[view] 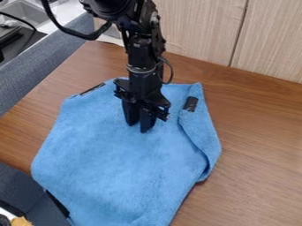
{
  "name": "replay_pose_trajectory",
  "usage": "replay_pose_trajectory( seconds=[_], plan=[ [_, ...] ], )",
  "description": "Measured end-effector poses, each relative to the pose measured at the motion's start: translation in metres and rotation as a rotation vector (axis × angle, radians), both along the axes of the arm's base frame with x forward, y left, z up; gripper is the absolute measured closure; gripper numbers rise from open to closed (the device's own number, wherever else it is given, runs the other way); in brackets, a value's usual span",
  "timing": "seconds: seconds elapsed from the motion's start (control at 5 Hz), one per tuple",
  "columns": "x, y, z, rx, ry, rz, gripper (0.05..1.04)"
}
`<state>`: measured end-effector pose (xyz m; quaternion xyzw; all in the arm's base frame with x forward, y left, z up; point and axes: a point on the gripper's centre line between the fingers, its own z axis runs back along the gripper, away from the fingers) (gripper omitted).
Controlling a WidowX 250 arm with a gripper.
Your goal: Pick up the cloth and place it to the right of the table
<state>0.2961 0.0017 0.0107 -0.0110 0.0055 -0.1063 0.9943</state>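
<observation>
Far left: grey fabric-covered panel (35, 73) alongside the brown wood-grain desk (259, 145). Blue, soft-looking cloth (112, 163) lies spread over the desk's left and middle; its lower-left part reaches past the near edge, a dark strip (57, 204) at its border there. That overhang could drag or catch on the edge, so a good lift comes before any sideways travel.

Centre: black two-finger gripper (138, 127) points down at the cloth's upper middle, tips at or very near the fabric. Wide, narrow or with a pinch of cloth in it: cannot tell. Step in hand, as I judge it: getting the grasp. Flat fabric slides away easily; best to press lightly, gather a ridge, close firmly, then raise a little to test the hold. A shallow pinch may slip under the trailing weight.

Right: cloth's side folds over on itself, black tab (190, 103) near the upper corner. Once aloft, carry it rightward slowly, lower until the hem touches, then release low so it doesn't bunch.
</observation>
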Motion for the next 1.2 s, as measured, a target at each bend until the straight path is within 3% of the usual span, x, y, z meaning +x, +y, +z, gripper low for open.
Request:
replay_pose_trajectory(
  seconds=[0.2,0.4,0.6,1.2],
  plan=[
    [0.0,0.001,0.0,0.005,-0.007,0.007,0.917],
    [0.001,0.0,0.001,0.003,-0.014,0.006,1.02],
    [-0.001,0.001,0.003,-0.018,-0.004,0.007,1.029],
    [0.016,-0.009,0.074,-0.166,-0.041,-0.038,1.03]
  ],
)
